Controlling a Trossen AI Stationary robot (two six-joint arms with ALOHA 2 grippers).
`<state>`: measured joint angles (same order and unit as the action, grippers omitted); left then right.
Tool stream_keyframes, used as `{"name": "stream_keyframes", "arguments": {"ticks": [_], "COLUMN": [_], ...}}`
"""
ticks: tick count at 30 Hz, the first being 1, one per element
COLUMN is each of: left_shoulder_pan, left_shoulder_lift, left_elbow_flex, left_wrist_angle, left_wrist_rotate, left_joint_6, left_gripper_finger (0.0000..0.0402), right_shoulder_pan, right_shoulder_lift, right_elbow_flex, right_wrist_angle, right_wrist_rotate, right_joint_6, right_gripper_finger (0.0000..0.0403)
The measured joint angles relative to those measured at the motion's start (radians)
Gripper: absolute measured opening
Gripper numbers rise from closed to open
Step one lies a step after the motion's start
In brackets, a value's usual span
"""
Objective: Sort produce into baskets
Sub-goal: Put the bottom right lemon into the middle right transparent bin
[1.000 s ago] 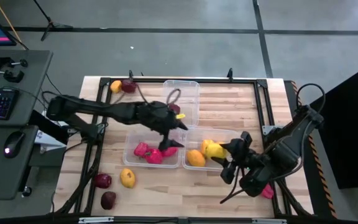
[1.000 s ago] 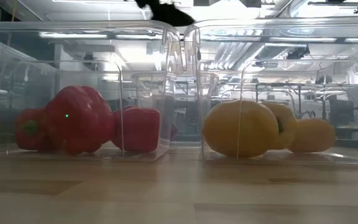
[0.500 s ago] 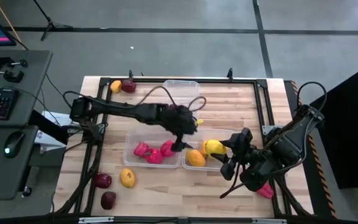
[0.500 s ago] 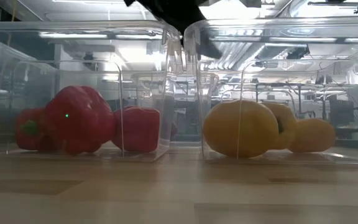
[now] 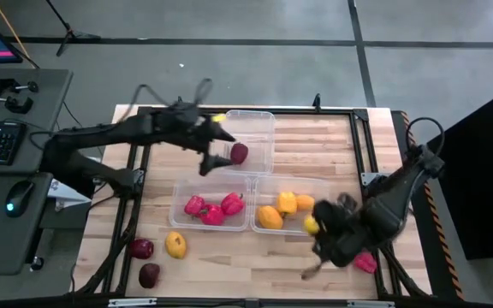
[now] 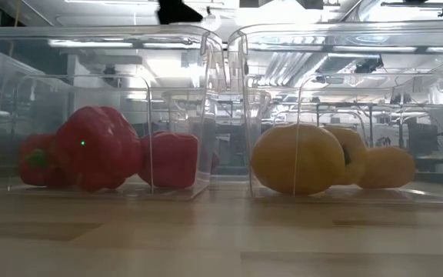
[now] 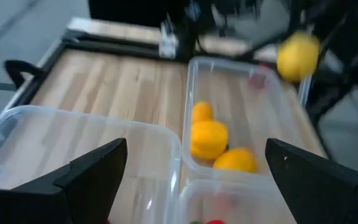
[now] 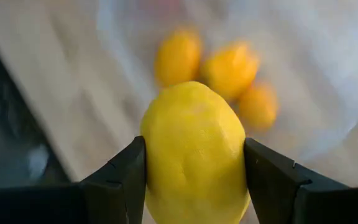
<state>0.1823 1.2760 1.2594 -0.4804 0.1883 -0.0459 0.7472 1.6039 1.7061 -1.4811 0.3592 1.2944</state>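
Holding red peppers [image 5: 212,207], one tub [image 5: 181,198] adjoins another [image 5: 315,185] with seemingly three yellow-orange pieces [image 5: 282,206]; right tool [image 8: 191,205] clamps a lemon [image 8: 194,149], left tool [image 7: 194,180] gapes.

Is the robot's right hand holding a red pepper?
No, the right gripper is clamped on a yellow lemon, with its two dark fingers pressed against the lemon's sides.

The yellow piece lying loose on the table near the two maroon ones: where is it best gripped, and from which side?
Probably across its narrower middle, coming straight down from above. The yellow piece lies alone on the bare table, clear of the maroon piece beside it, so there is room on either side.
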Motion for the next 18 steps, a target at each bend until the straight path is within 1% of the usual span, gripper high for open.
{"name": "stream_keyframes", "arguments": {"ticks": [3, 7, 9, 12, 15, 18], "left_shoulder_pan": [0.000, -0.022, -0.035, -0.053, -0.067, -0.080], "left_shoulder_lift": [-0.123, -0.250, -0.295, -0.330, -0.338, -0.338], "left_elbow_flex": [-0.089, -0.171, -0.201, -0.213, -0.214, -0.214], "left_wrist_angle": [0.044, 0.075, 0.089, 0.100, 0.134, 0.182], "left_wrist_rotate": [-0.048, -0.121, -0.159, -0.202, -0.209, -0.208], "left_joint_6": [-0.099, -0.207, -0.248, -0.290, -0.316, -0.336], "left_gripper_finger": [0.0372, 0.0372, 0.0372, 0.0372, 0.0372, 0.0372], "right_shoulder_pan": [0.099, 0.227, 0.265, 0.286, 0.281, 0.273], "right_shoulder_lift": [0.000, -0.001, -0.001, -0.001, -0.012, -0.055], "right_elbow_flex": [-0.060, -0.136, -0.193, -0.296, -0.406, -0.534], "right_wrist_angle": [0.075, 0.177, 0.180, 0.172, 0.173, 0.234], "right_wrist_rotate": [-0.105, -0.124, -0.139, -0.149, -0.150, -0.167], "right_joint_6": [0.091, 0.273, 0.373, 0.482, 0.534, 0.561], "right_gripper_finger": [0.0199, 0.0199, 0.0199, 0.0199, 0.0199, 0.0199]}}
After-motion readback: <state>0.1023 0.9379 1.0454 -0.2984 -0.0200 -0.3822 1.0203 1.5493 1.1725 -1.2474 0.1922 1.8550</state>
